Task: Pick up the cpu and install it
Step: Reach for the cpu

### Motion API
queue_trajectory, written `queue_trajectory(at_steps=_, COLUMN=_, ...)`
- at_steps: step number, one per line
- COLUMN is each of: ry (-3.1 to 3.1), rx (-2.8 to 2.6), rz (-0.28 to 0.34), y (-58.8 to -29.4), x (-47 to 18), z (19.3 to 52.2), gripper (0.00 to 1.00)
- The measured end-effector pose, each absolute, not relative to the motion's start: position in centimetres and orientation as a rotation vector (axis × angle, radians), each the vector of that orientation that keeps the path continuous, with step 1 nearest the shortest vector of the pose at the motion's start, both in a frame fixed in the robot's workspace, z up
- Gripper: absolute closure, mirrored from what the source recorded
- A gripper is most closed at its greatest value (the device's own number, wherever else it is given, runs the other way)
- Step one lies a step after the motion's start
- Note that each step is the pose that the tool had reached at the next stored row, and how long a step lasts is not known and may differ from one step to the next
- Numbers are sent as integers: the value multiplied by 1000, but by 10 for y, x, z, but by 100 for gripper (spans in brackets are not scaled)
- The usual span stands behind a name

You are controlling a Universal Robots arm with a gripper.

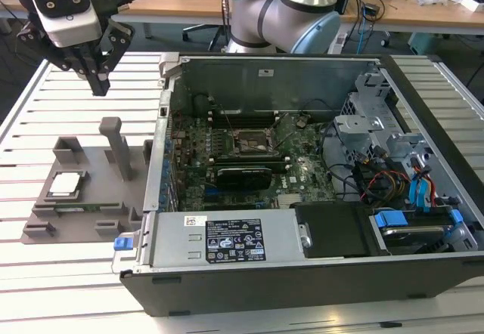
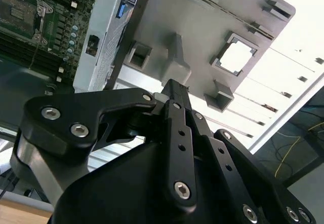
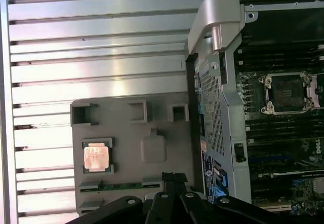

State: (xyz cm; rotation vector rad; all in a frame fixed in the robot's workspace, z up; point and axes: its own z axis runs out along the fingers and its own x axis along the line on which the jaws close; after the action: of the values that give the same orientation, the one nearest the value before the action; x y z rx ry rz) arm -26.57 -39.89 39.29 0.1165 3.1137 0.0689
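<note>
Approach step, nothing lifted yet: the gripper (image 1: 100,87) hung high, fingers pinched together and empty. The cpu (image 1: 64,185) sat well below the fingertips, off to one side, seated in its pocket on the grey holder plate (image 1: 102,171). A grab, I'd judge, called for spreading the fingers and centring over the chip.

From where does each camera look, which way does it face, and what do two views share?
Exterior view: off the arm, looking down on the open computer case and grey holder plate; arm and gripper show.
First wrist view: on the arm, straight down on the cpu in the plate; gripper tips show.
Second wrist view: on the arm, slanting past the gripper toward the plate.
Both wrist views share cpu, plate, socket.
</note>
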Motion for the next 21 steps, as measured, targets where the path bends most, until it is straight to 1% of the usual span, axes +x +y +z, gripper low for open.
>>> queue_trajectory(at_steps=21, ry=3114, rx=117, rz=69, y=-399, x=-309, z=393, gripper=89)
